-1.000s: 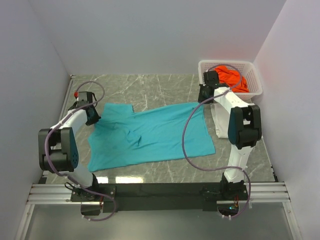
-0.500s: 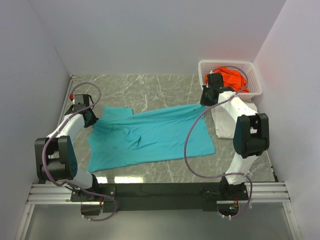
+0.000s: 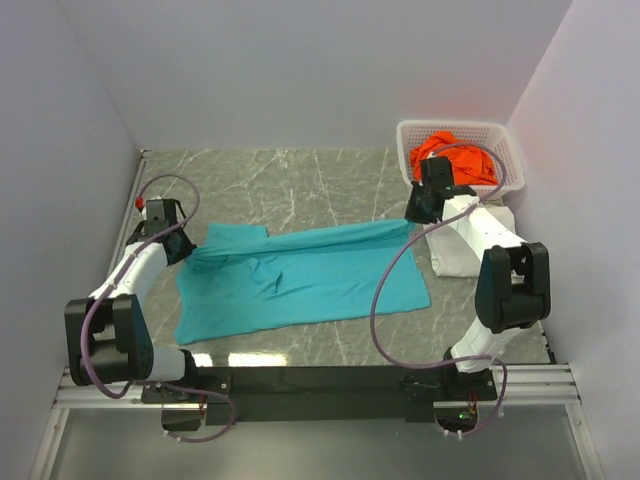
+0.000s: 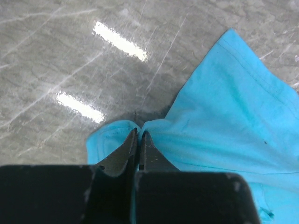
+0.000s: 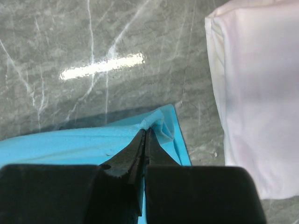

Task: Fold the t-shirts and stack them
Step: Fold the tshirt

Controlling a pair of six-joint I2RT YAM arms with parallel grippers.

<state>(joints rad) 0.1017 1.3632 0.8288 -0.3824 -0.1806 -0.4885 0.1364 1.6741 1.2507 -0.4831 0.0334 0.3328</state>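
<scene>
The teal t-shirt [image 3: 300, 280] lies spread on the marble table, its far edge lifted between my two grippers. My left gripper [image 3: 185, 250] is shut on its far left corner; the left wrist view shows the teal cloth [image 4: 224, 116] pinched at the fingertips [image 4: 139, 133]. My right gripper [image 3: 412, 217] is shut on the far right corner; the right wrist view shows the bunched teal cloth [image 5: 70, 144] at the tips [image 5: 145, 133]. The white t-shirt [image 3: 462, 245] lies folded at the right, also in the right wrist view [image 5: 257, 93]. The orange t-shirt [image 3: 455, 158] sits in the basket.
The white lattice basket [image 3: 512, 160] stands at the far right corner. White walls close in the left, back and right sides. The black rail [image 3: 320, 385] with both arm bases runs along the near edge. Purple cables loop off both arms.
Both grippers have carried the shirt's far edge toward the near side and up, so the far part of the teal shirt now folds over and the visible cloth is narrower.
</scene>
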